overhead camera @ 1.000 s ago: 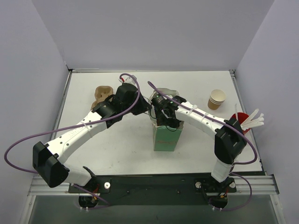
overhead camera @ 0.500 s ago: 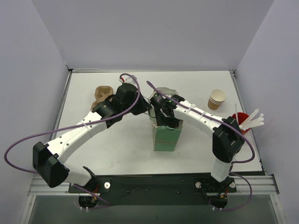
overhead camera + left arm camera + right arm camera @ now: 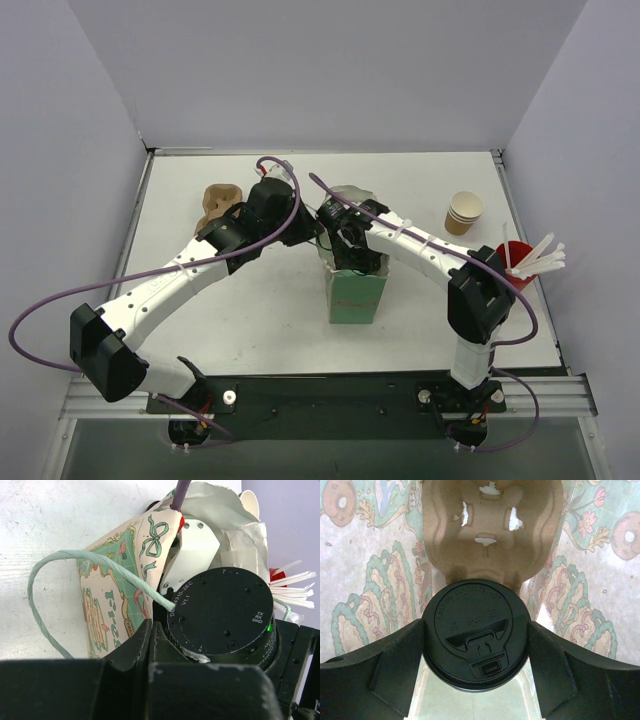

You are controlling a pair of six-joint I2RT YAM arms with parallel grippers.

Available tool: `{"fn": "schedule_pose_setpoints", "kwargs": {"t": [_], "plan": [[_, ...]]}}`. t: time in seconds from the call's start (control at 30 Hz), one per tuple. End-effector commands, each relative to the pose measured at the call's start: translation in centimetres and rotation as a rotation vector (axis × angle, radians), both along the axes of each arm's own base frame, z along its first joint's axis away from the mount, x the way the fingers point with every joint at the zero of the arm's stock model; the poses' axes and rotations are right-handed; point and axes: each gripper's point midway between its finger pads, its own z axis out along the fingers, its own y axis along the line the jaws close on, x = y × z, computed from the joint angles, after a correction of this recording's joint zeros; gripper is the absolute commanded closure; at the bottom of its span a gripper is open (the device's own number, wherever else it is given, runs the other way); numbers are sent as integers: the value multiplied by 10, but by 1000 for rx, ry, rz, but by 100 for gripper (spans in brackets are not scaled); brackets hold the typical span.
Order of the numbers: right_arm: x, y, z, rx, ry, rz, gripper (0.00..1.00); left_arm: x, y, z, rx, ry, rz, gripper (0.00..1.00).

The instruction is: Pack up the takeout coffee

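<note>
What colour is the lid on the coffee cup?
Black. The lid shows best in the right wrist view.

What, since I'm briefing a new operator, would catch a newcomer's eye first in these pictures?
The eye goes first to the green patterned paper bag standing mid-table. Inside it, the right gripper holds the takeout coffee by its black lid, over a pulp carrier lying in the bag, while the left gripper pinches the bag's rim. A red cup bristling with white straws stands at the table's right edge.
</note>
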Motion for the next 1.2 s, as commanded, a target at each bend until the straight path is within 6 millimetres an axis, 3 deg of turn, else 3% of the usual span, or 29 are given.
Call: {"fn": "schedule_pose_setpoints", "kwargs": {"t": [0.0, 0.27, 1.17], "plan": [[-50, -35, -55, -213, 243, 27, 88, 0, -2, 33, -48, -76, -20, 100], [-51, -42, -60, -253, 247, 23, 88, -1, -2, 42, -59, -95, -30, 100], [-71, -55, -99, -307, 308, 13, 88, -4, -1, 47, -61, -103, -33, 100]]}}
